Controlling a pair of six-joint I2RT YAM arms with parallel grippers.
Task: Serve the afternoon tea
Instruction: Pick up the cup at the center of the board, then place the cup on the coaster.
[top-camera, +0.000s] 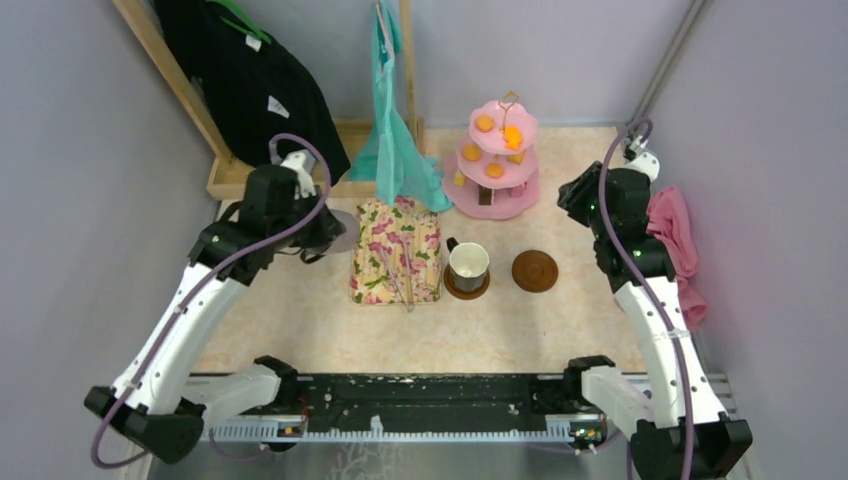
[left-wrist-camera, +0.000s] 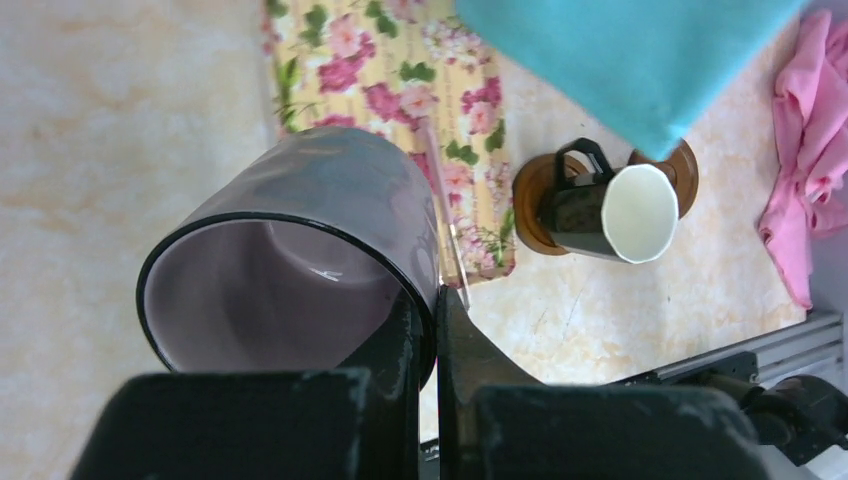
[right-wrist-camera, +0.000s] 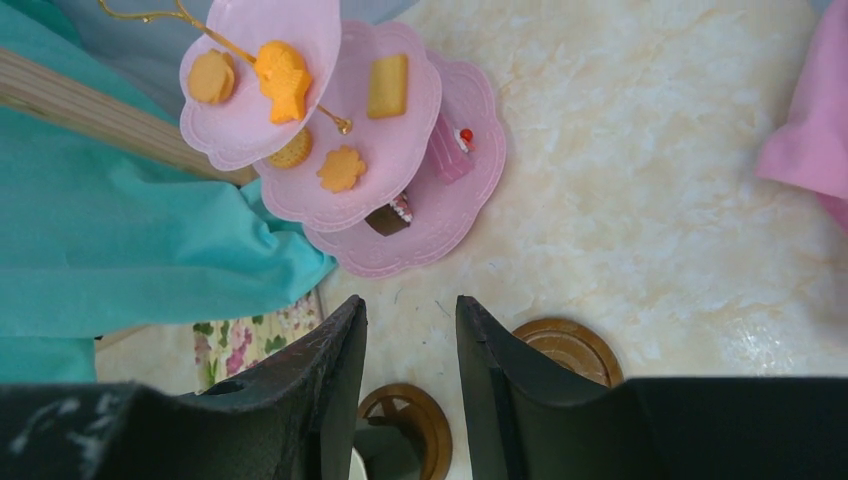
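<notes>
My left gripper (left-wrist-camera: 432, 320) is shut on the rim of the mauve-grey mug (left-wrist-camera: 300, 250), holding it tilted above the table left of a floral cloth; the gripper also shows in the top view (top-camera: 325, 238). The cream mug (top-camera: 468, 262) stands on a brown saucer (top-camera: 467, 288) mid-table. A second brown saucer (top-camera: 535, 270) lies bare to its right. The pink three-tier stand (top-camera: 497, 160) with a gold loop stands at the back and carries orange, yellow, brown and pink snacks (right-wrist-camera: 280, 75). My right gripper (right-wrist-camera: 410, 320) is open and empty, hovering right of the stand above the saucers (right-wrist-camera: 570, 350).
A floral cloth (top-camera: 397, 250) lies left of the cream mug. A teal garment (top-camera: 395, 140) hangs from a wooden frame at the back. A black garment (top-camera: 240, 70) hangs at back left. A pink cloth (top-camera: 675, 240) lies by the right wall.
</notes>
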